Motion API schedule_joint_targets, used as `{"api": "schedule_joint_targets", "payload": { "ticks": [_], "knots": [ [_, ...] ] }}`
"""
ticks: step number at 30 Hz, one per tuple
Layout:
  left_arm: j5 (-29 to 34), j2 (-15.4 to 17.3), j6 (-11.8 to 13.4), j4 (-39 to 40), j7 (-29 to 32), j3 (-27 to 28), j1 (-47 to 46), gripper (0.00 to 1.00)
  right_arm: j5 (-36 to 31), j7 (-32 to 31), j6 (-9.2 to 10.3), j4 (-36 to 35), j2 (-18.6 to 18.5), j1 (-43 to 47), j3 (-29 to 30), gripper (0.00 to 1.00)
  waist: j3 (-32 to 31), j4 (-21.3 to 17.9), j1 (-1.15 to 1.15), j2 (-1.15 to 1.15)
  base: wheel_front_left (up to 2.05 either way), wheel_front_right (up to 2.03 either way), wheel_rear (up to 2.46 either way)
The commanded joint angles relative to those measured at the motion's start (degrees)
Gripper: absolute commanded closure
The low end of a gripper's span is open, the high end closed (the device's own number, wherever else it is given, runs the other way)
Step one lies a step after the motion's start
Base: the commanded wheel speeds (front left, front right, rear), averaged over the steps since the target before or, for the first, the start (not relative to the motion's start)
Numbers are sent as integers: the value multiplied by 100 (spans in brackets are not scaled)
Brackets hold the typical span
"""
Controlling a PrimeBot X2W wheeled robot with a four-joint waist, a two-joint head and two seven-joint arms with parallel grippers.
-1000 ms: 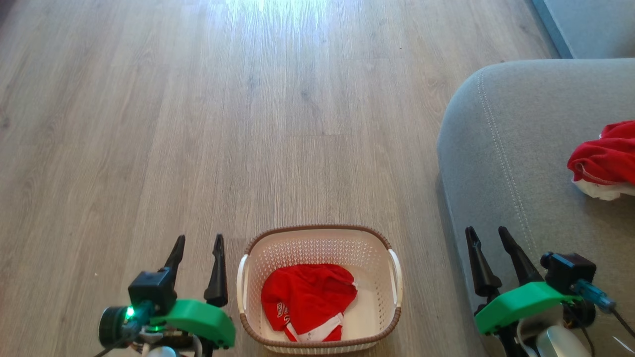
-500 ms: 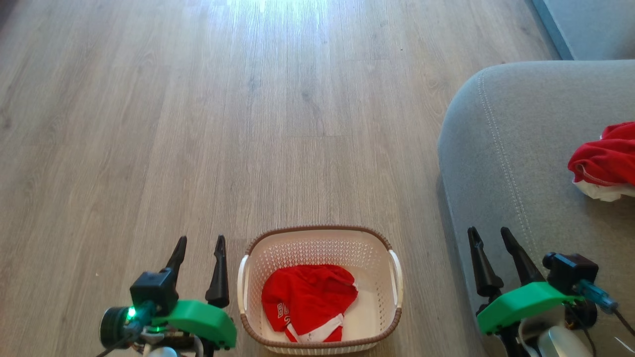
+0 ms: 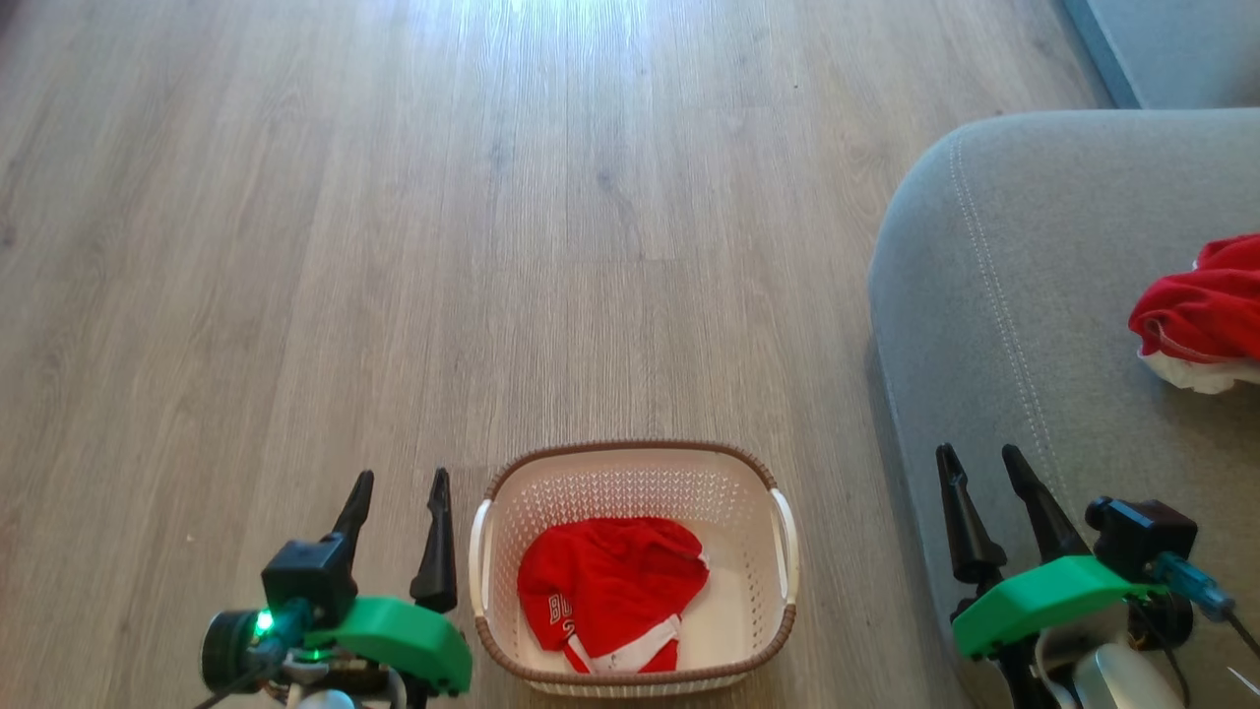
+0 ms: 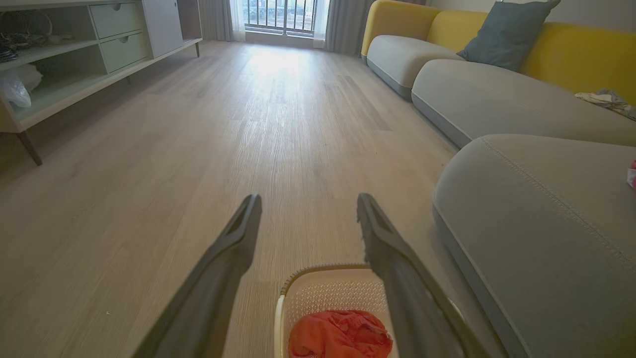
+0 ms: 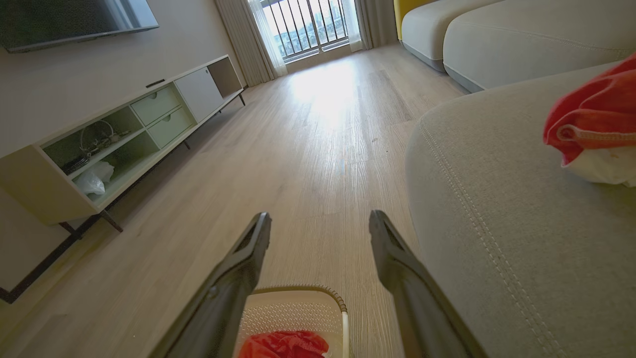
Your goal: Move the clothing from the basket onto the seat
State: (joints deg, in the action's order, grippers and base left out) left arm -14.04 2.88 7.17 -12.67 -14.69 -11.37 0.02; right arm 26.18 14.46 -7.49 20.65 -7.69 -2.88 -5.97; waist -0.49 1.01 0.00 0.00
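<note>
A cream perforated basket [image 3: 758,473] with a brown braided rim stands on the wood floor at the bottom centre of the head view. Inside it lies a crumpled red garment [image 3: 610,586] with white trim and lettering, also visible as a red garment [image 4: 340,334] and red garment [image 5: 284,345] in the wrist views. A second red and white garment [image 3: 1196,315] rests on the grey seat [image 3: 1024,295] at the right. My left gripper [image 3: 401,478] hovers open just left of the basket. My right gripper [image 3: 981,453] stands open over the seat's front edge. Both hold nothing.
Wood floor [image 3: 492,246] stretches ahead. A low TV cabinet [image 5: 129,139] lines the wall on the left. More grey and yellow sofa sections [image 4: 487,94] with a dark cushion [image 4: 507,32] continue beyond the seat. A balcony door [image 4: 283,15] is at the far end.
The whole head view has shifted slightly, so the camera moved; basket, garments and both grippers keep their places relative to each other.
</note>
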Motion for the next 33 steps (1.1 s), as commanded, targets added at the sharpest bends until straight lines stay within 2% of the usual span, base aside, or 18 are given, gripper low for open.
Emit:
{"api": "schedule_joint_targets", "payload": {
  "ticks": [1, 8, 20, 25, 33],
  "knots": [
    [57, -1, -18, 128, -31, 98, -243, 0, -71, 53, 0, -203, -98, -198, -96, 0, 58, -10, 0, 0, 0, 0, 0],
    [55, -1, -30, 40, -31, -18, -357, 0, -162, 53, 0, -243, -165, -273, -66, 0, 443, -75, 0, 0, 0, 0, 0],
    [137, -1, -178, -729, -31, -582, -1347, 0, -423, 53, 0, -449, -265, -753, 12, 0, 2029, -321, 0, 0, 0, 0, 0],
    [227, -1, -260, -1323, -31, -775, -1951, 0, -457, 53, 0, -577, -216, -997, -34, 0, 2769, -531, 0, 0, 0, 0, 0],
    [569, -1, -372, -2742, -31, -865, -2996, 0, -540, 53, 0, -828, -172, -1486, -270, 0, 3780, -899, 0, 0, 0, 0, 0]
  ]
}}
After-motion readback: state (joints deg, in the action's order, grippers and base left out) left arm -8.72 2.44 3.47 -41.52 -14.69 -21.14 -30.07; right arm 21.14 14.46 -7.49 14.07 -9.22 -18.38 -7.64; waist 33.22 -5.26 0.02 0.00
